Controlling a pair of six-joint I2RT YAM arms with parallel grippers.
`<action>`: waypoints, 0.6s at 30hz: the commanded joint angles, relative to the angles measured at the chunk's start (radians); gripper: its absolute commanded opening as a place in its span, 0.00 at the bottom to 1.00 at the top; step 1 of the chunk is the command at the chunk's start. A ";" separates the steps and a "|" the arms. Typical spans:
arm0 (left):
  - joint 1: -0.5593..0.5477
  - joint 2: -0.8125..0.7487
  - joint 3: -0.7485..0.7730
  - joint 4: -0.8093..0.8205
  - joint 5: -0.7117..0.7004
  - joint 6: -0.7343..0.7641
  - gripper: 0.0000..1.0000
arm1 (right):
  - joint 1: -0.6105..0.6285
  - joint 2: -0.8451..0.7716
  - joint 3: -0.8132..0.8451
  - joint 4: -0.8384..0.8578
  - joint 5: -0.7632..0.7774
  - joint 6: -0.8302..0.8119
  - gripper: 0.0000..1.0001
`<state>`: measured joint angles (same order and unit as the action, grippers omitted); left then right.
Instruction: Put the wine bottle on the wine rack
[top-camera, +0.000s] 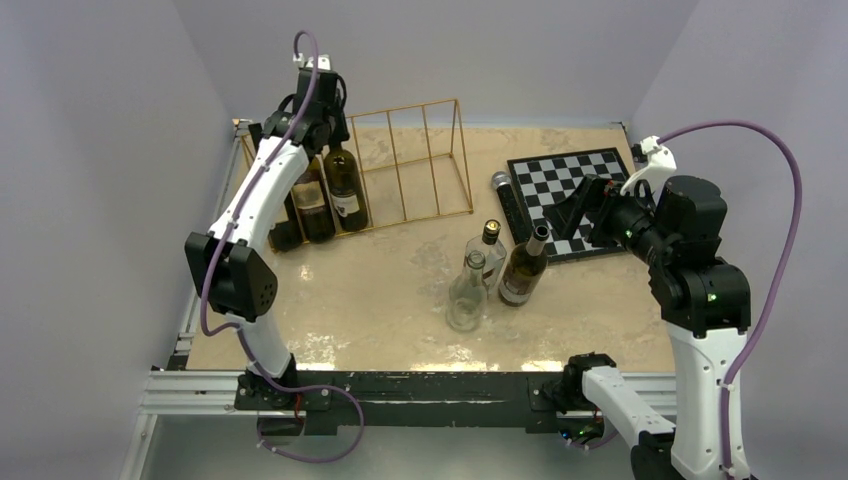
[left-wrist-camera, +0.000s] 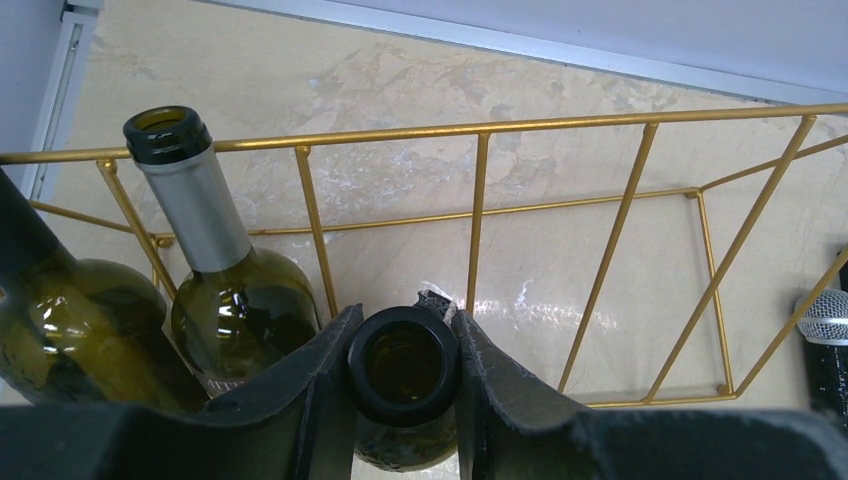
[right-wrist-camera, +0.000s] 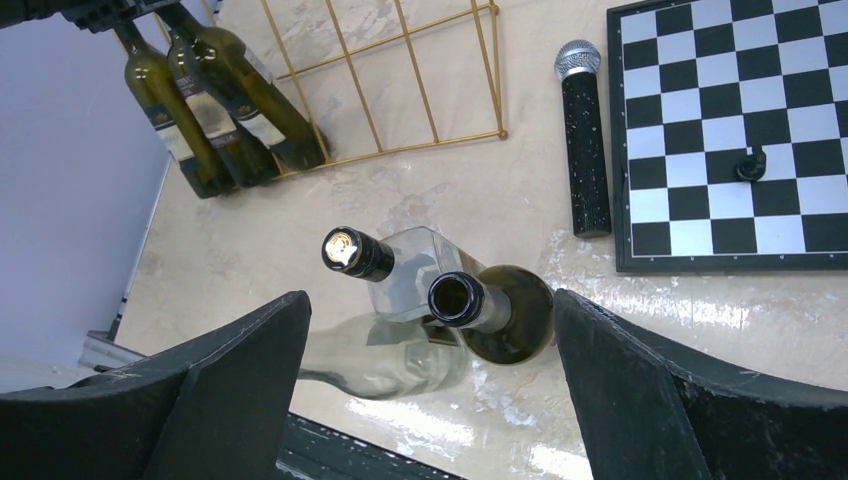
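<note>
Left claw (left-wrist-camera: 403, 345) around wine bottle (left-wrist-camera: 403, 412) neck

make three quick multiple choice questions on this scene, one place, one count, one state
1. Where does the microphone lie? A beside the chessboard; B on the chessboard; C held in the air.
2. How many bottles are in the wine rack? A one; B three; C five.
3. The left gripper is: A open in the air; B shut on the microphone; C shut on the neck of a bottle.
Answers: 1 A, it lies alongside the board, not on it; 2 B, three dark bottles stand in the end slots; 3 C, it clamps the neck just below the mouth.
</note>
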<state>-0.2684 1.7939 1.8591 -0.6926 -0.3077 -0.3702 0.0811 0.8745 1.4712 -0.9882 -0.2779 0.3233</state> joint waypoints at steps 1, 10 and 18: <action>0.012 0.019 0.081 0.045 0.020 0.022 0.00 | -0.003 -0.008 0.001 -0.001 0.018 -0.013 0.96; 0.012 0.006 0.011 0.035 0.080 0.004 0.00 | -0.003 -0.007 0.005 -0.010 0.036 -0.027 0.97; 0.012 -0.162 -0.035 0.081 0.166 0.046 0.00 | -0.004 0.005 0.008 -0.006 0.026 -0.027 0.97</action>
<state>-0.2573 1.7851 1.8465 -0.6807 -0.2375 -0.3447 0.0799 0.8768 1.4708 -0.9997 -0.2527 0.3119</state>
